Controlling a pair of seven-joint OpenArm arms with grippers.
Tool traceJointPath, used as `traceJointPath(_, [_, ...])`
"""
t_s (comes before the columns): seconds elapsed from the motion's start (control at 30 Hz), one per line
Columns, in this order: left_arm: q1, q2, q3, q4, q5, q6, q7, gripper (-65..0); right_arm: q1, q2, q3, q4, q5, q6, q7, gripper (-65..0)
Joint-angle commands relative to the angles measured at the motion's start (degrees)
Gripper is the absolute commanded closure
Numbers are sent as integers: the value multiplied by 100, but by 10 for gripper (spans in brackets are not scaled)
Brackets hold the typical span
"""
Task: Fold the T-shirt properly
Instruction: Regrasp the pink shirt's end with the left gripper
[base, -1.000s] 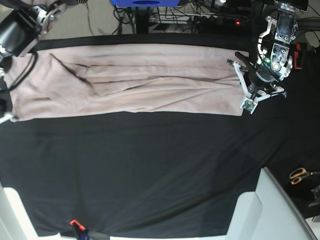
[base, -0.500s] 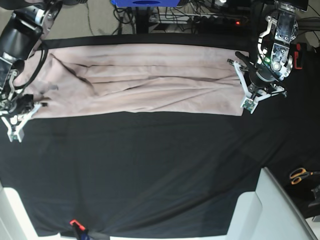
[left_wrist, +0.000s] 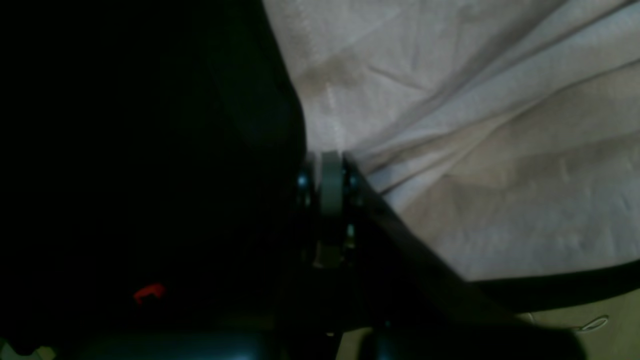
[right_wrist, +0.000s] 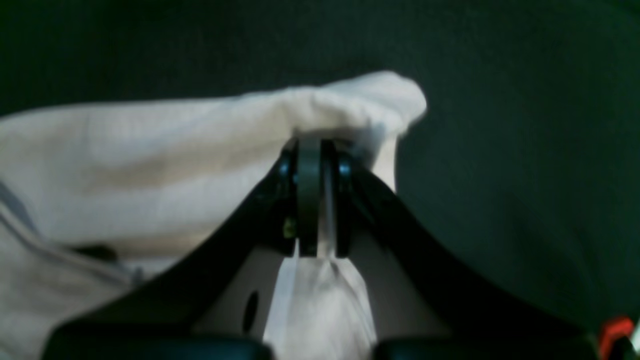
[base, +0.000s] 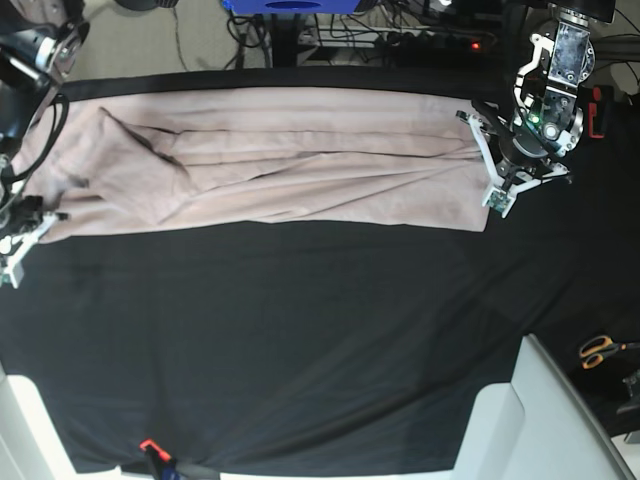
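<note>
While the base view lays out the whole pale pink cotton T-shirt as a long band along the far edge of the black table cloth, only the 2 wrist cameras show the grips. Left gripper: jaws pressed together, pinching the shirt's edge, creases fanning away from it. Right gripper: jaws closed tight on a bunched fold, cloth trailing below them. From the base view, each gripper sits at 1 end of the shirt. Orange-handled scissors lie off the cloth's corner.
</note>
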Motion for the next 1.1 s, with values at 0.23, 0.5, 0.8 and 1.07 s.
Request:
traceJointPath(0.23, [-41,-78,-44,109,42,20,-48,0,172,264,6,-772,22,-587,708,-35])
traceJointPath(0.5, [-243,221,-334,135,42,20,-39,0,-302,9,59,881,31,-614,251,-44])
traceJointPath(0.8, [91,282,-492,971,-2,-6,5,-260,-364,-141,261,1962,31,-579,-514,-215])
traceJointPath(1.07, [469,317,-580,1454,-29,-6,14,-469,-373,-150,261,1980,31,-579,-584,-236])
